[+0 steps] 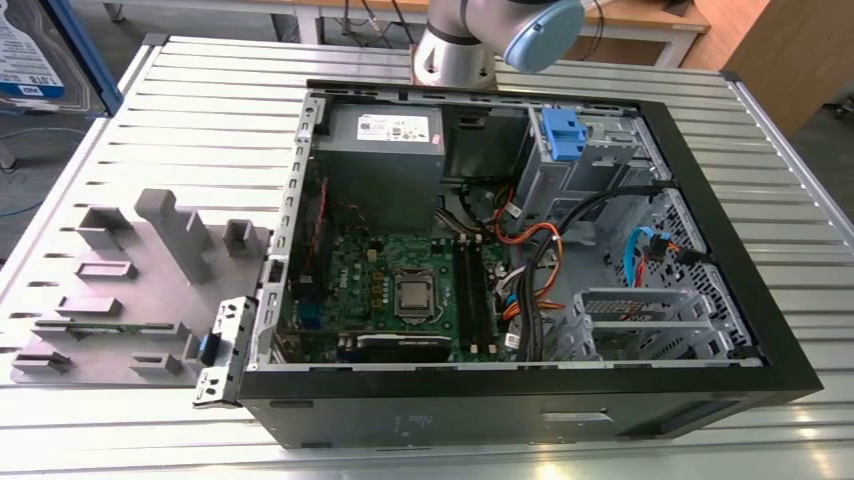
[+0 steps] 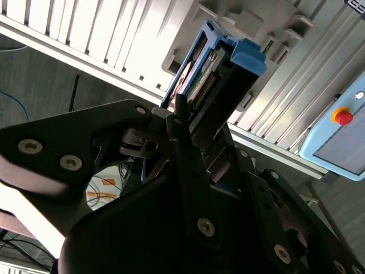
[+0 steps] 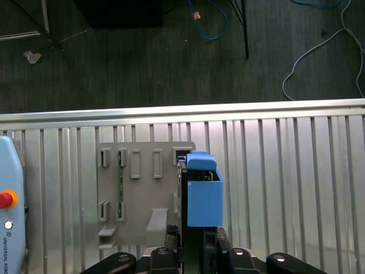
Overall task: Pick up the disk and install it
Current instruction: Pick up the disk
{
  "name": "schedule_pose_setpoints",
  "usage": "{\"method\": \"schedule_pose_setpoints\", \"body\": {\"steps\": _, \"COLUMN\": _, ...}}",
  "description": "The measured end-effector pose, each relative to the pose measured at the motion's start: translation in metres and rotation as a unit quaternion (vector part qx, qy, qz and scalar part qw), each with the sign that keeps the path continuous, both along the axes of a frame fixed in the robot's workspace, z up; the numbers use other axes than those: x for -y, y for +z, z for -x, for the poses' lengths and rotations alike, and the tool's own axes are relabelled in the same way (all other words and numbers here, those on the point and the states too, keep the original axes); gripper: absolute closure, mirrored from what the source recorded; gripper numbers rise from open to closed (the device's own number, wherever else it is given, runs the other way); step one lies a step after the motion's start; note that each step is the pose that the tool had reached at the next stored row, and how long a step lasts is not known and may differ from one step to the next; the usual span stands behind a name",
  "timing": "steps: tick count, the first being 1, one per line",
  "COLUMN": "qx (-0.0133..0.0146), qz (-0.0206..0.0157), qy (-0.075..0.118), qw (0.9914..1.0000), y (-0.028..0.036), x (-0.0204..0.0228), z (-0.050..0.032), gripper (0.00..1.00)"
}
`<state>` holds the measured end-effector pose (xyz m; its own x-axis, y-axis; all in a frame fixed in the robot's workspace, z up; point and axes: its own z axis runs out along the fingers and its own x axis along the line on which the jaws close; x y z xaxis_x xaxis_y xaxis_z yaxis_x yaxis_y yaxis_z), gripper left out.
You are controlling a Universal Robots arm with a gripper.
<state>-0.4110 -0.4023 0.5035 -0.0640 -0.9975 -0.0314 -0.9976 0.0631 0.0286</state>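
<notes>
Much of disk (image 2: 222, 68) behind hand (image 2: 202, 125)

The disk (image 3: 204, 202) sits between the jaws above the table (image 3: 274, 171), on which the computer case (image 1: 441, 412) lies.

Exterior view above case (image 1: 467, 412); wrist views near disk (image 3: 204, 202)

We see bright blue plastic on the disk (image 3: 204, 202) and matte black on the hand (image 3: 191, 235). The counter (image 3: 285, 188) is ribbed silver, the fixture block (image 3: 140, 194) plain grey, the pendant (image 3: 12, 240) pale blue, its button (image 3: 4, 199) red.
</notes>
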Motion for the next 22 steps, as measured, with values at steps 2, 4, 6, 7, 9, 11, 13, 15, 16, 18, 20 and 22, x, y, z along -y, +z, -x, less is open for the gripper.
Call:
{"method": "schedule_pose_setpoints", "body": {"steps": 2, "qx": -0.0001, "qz": -0.0018, "qy": 0.000, "qw": 1.00000, "y": 0.0000, "x": 0.0000, "z": 0.0001, "gripper": 0.65}}
{"method": "schedule_pose_setpoints", "body": {"steps": 4, "qx": 0.0000, "qz": -0.0021, "qy": 0.000, "qw": 1.00000, "y": 0.0000, "x": 0.0000, "z": 0.0000, "gripper": 0.65}}
{"method": "schedule_pose_setpoints", "body": {"steps": 6, "qx": 0.0000, "qz": -0.0022, "qy": 0.000, "qw": 1.00000, "y": 0.0000, "x": 0.0000, "z": 0.0000, "gripper": 0.65}}
{"method": "schedule_pose_setpoints", "body": {"steps": 7, "qx": 0.0000, "qz": -0.0022, "qy": 0.000, "qw": 1.00000, "y": 0.0000, "x": 0.0000, "z": 0.0000, "gripper": 0.65}}
{"method": "schedule_pose_setpoints", "body": {"steps": 9, "qx": 0.0000, "qz": -0.0022, "qy": 0.000, "qw": 1.00000, "y": 0.0000, "x": 0.0000, "z": -0.0003, "gripper": 0.65}}
{"method": "schedule_pose_setpoints", "body": {"steps": 11, "qx": -0.0001, "qz": -0.0021, "qy": 0.000, "qw": 1.00000, "y": 0.0001, "x": 0.0001, "z": -0.0015, "gripper": 0.65}}
{"method": "schedule_pose_setpoints", "body": {"steps": 13, "qx": 0.0000, "qz": -0.0022, "qy": 0.000, "qw": 1.00000, "y": 0.0000, "x": 0.0000, "z": -0.0031, "gripper": 0.65}}
{"method": "schedule_pose_setpoints", "body": {"steps": 15, "qx": 0.0000, "qz": -0.0022, "qy": 0.000, "qw": 1.00000, "y": 0.0000, "x": 0.0000, "z": -0.0050, "gripper": 0.65}}
{"method": "schedule_pose_setpoints", "body": {"steps": 16, "qx": 0.0000, "qz": -0.0022, "qy": 0.000, "qw": 1.00000, "y": 0.0000, "x": 0.0000, "z": -0.0059, "gripper": 0.65}}
{"method": "schedule_pose_setpoints", "body": {"steps": 18, "qx": 0.0000, "qz": -0.0022, "qy": 0.000, "qw": 1.00000, "y": 0.0000, "x": 0.0000, "z": -0.0080, "gripper": 0.65}}
{"method": "schedule_pose_setpoints", "body": {"steps": 20, "qx": -0.0001, "qz": -0.0022, "qy": 0.000, "qw": 1.00000, "y": 0.0000, "x": 0.0000, "z": -0.0106, "gripper": 0.65}}
{"method": "schedule_pose_setpoints", "body": {"steps": 22, "qx": 0.0000, "qz": -0.0022, "qy": 0.000, "qw": 1.00000, "y": 0.0000, "x": 0.0000, "z": -0.0136, "gripper": 0.65}}
